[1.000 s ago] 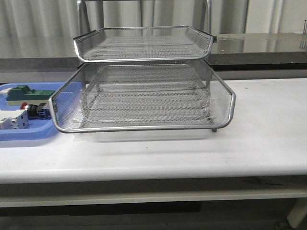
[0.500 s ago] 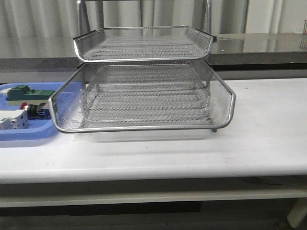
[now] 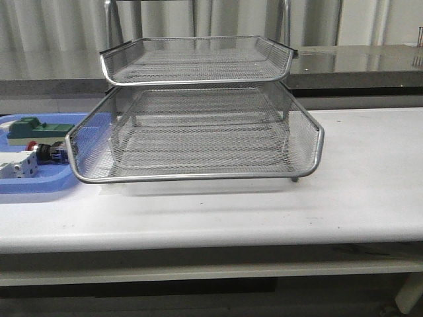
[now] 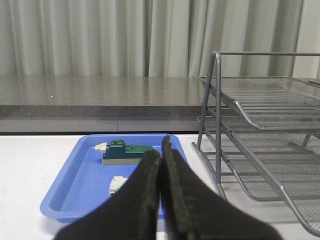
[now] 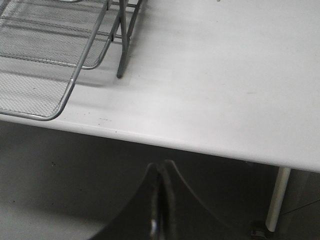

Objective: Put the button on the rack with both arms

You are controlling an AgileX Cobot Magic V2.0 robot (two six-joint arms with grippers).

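Observation:
The button (image 3: 46, 153), red-capped with a black body, lies on its side in the blue tray (image 3: 33, 186), just left of the rack (image 3: 198, 176). The silver wire-mesh rack stands mid-table with its tiers empty. Neither arm shows in the front view. In the left wrist view my left gripper (image 4: 160, 152) is shut and empty, hovering short of the blue tray (image 4: 75, 200), with the rack (image 4: 218, 100) beside it. The fingers hide the button there. My right gripper (image 5: 161, 166) is shut and empty, above table height, out past the front edge near a corner of the rack (image 5: 75, 80).
The blue tray also holds a green block (image 3: 33, 127) (image 4: 125, 152) and a white block (image 3: 16, 165) (image 4: 118, 183). A grey counter and curtains run behind the table. The white table (image 5: 225, 75) extends to the right of the rack.

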